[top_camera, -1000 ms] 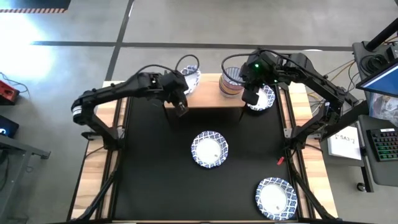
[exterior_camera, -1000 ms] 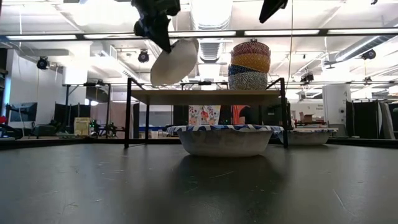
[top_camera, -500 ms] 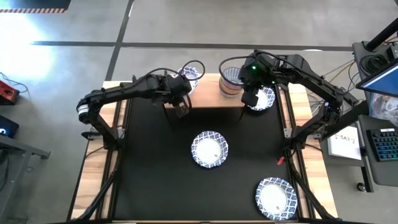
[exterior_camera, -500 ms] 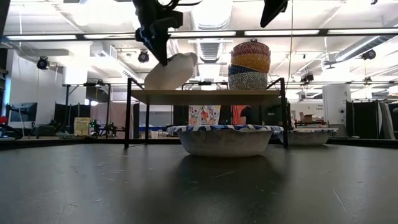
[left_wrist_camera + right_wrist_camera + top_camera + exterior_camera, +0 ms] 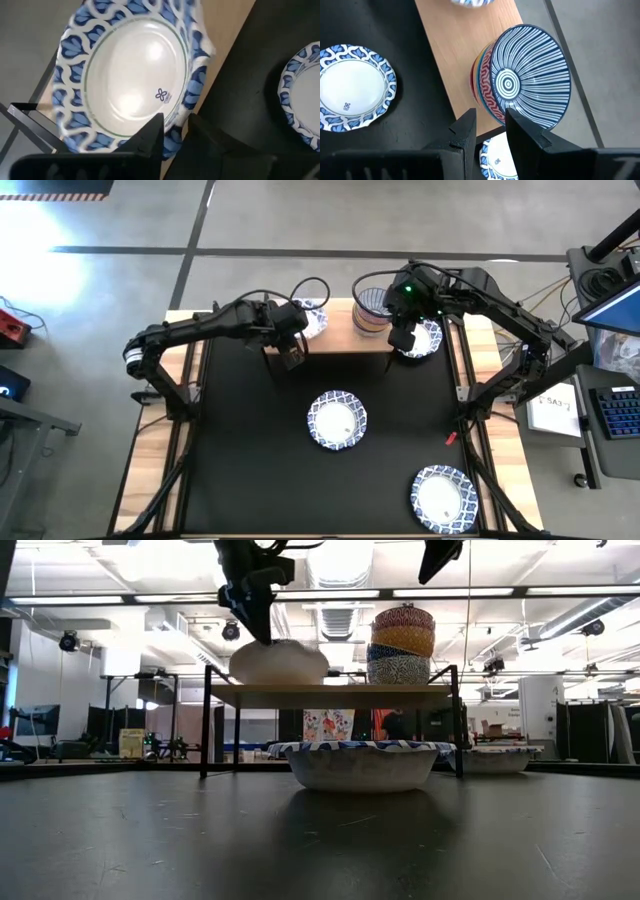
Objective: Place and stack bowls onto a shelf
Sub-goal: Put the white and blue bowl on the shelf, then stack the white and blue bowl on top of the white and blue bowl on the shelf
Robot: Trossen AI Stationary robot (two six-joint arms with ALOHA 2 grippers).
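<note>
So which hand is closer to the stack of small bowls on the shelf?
The right hand. It hangs just at the stack of small bowls, beside it over the shelf. The left hand is at the shelf's other end, letting go of a white bowl.

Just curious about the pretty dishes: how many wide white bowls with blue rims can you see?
4: one on the shelf under the left gripper, one beside the shelf's right end, one mid-table, one near the front.

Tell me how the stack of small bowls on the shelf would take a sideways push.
The stack of small bowls stands four high near an edge of the shelf, so it would probably tip or shed its top bowl rather than slide. They look like glazed ceramic: likely heavy for size, slippery and breakable.
</note>
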